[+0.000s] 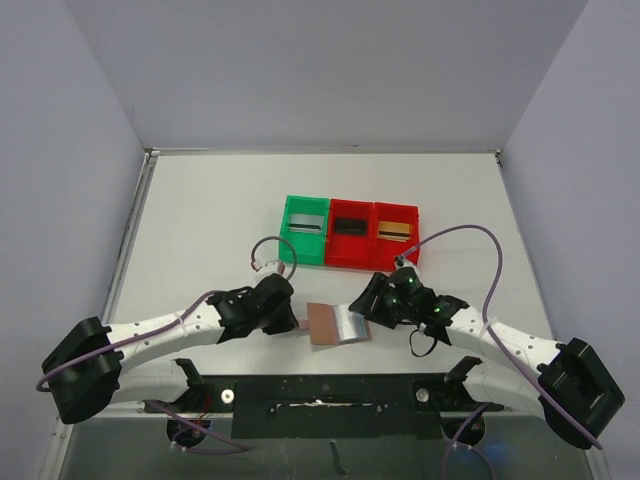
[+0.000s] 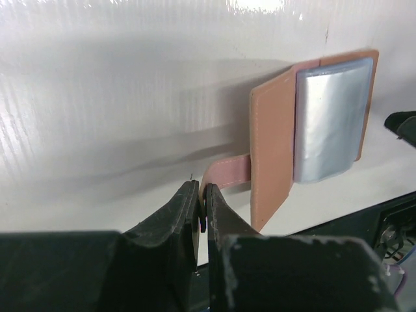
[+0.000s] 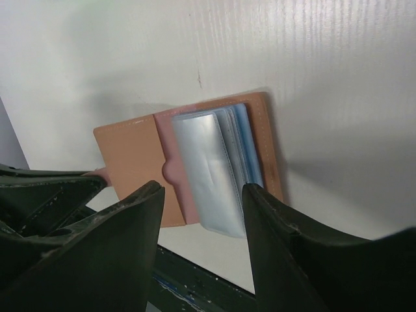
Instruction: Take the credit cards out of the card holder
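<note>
One card holder (image 1: 337, 323), left gripper (image 2: 201, 188) pinching its tab (image 2: 229, 174), right gripper (image 3: 203, 188) spread, three cards (image 1: 349, 226) in bins (image 1: 290, 232)

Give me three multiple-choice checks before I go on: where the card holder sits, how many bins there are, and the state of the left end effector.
1. The card holder lies:
A) on the table between the left end effector and the right end effector
B) against the far wall
C) on an arm's base

2. Number of plastic bins in the row:
A) one
B) five
C) three

3. The left end effector is:
A) wide open
B) shut on the card holder's snap tab
C) gripping a gold card

Answers:
1 A, the top view shows it lying open on the table between the two.
2 C, one green and two red stand side by side.
3 B, the left wrist view shows the tab pinched in it.
</note>
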Available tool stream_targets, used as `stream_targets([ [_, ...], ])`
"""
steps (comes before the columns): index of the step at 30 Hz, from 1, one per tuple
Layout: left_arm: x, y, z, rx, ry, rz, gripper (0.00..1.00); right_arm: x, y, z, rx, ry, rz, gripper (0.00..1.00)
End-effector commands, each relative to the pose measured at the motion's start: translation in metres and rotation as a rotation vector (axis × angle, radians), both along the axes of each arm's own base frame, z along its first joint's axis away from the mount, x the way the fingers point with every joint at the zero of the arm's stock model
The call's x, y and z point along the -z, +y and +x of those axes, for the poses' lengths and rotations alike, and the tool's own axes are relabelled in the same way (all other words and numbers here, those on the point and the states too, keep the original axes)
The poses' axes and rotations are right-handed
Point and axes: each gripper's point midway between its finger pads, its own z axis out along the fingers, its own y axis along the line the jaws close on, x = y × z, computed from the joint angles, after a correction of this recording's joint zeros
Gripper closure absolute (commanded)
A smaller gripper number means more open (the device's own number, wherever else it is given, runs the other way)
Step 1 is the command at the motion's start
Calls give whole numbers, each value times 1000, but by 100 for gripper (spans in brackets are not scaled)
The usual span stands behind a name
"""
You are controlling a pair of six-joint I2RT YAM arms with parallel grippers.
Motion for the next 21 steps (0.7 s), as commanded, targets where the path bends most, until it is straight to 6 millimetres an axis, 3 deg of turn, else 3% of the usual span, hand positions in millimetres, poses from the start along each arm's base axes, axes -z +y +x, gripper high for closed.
stream_targets([
  [1,-27,-13,15,12,-63,-95,100,-14,17,9,-57,-53,64,49],
  [5,-22,-14,14,36,-46,-89,100,-13,25,9,-83,-49,92,50],
  [13,-10,-17,8,55,-6,-98,100,11,31,5,-91,43,64,48],
  [21,-3,-23,6,76,12,-106,100,-32,65,9,-225,-84,195,55],
])
